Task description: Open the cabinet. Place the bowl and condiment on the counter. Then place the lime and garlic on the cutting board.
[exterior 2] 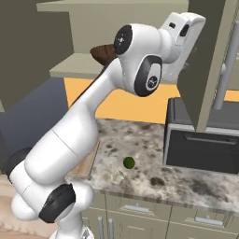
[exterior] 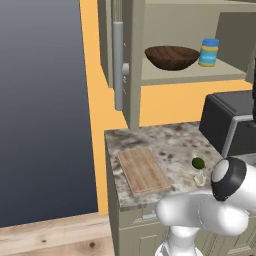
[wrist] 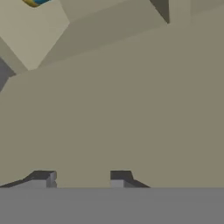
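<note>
Base views flank arm, face forward-down, share counter (exterior: 175, 137) and cabinet (exterior: 131, 60); hand view hard against cabinet interior.

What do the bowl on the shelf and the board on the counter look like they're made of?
The bowl looks like dark brown wood with a dull sheen, though no grain shows clearly. The board looks like pale, unvarnished wood, with lengthwise grain lines. The counter looks like polished speckled stone.

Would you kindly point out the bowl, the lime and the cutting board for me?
bowl (exterior: 171, 57): left base view, on its dark outer wall.
lime (exterior: 198, 163): left base view, on the middle of the fruit.
cutting board (exterior: 143, 170): left base view, on its bare wooden top.
</note>
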Motion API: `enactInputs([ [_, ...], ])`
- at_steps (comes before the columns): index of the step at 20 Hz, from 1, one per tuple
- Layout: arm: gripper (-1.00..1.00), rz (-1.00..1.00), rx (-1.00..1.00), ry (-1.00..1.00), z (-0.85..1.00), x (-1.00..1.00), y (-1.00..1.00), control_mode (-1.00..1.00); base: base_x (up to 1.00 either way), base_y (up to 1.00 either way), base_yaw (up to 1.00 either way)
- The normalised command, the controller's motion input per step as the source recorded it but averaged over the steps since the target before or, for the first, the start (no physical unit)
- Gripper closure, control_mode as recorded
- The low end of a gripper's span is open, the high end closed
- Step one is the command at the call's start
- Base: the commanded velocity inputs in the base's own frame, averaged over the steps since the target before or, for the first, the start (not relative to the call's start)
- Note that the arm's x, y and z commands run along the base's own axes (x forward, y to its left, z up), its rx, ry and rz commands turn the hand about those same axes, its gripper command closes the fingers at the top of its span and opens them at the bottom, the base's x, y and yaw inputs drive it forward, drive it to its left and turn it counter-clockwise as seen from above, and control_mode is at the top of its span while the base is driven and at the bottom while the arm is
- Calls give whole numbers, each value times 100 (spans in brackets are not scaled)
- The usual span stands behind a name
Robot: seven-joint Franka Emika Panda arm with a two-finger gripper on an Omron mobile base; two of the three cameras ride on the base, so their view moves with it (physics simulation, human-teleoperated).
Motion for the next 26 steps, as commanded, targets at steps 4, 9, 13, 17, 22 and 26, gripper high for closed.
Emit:
enactInputs([
  [4,-100,0,3,-4,0,-9,34,-100,0,0,0],
  [9,-100,0,8,-14,10,-48,60,-100,0,0,0],
  [13,-100,0,9,-15,16,-51,67,-100,0,0,0],
  [17,-100,0,12,-9,1,-39,69,-100,0,0,0],
  [22,-100,0,23,-4,0,-20,69,-100,0,0,0],
  [26,-100,3,37,-12,0,-4,66,-100,0,0,0],
])
